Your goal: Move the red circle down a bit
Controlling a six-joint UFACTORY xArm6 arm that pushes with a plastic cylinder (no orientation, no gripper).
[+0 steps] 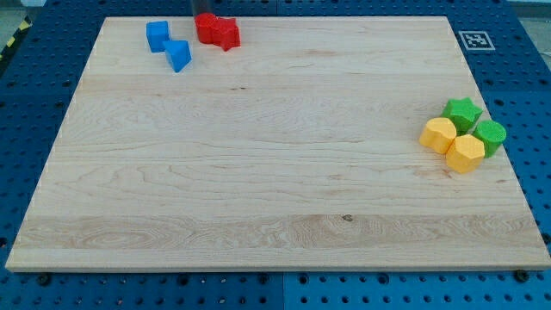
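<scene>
The red circle (207, 27) lies at the view's top edge of the wooden board (275, 189), pressed against the red star (227, 33) on its right. My tip (201, 12) shows as a dark stub at the very top of the view, just above the red circle and close to it; I cannot tell whether they touch.
Two blue blocks (157, 35) (179, 55) sit left of the red pair. At the view's right edge a green star (462, 111), a green block (491, 135) and two yellow blocks (439, 134) (466, 153) cluster together. A printed marker (473, 40) lies at the top right.
</scene>
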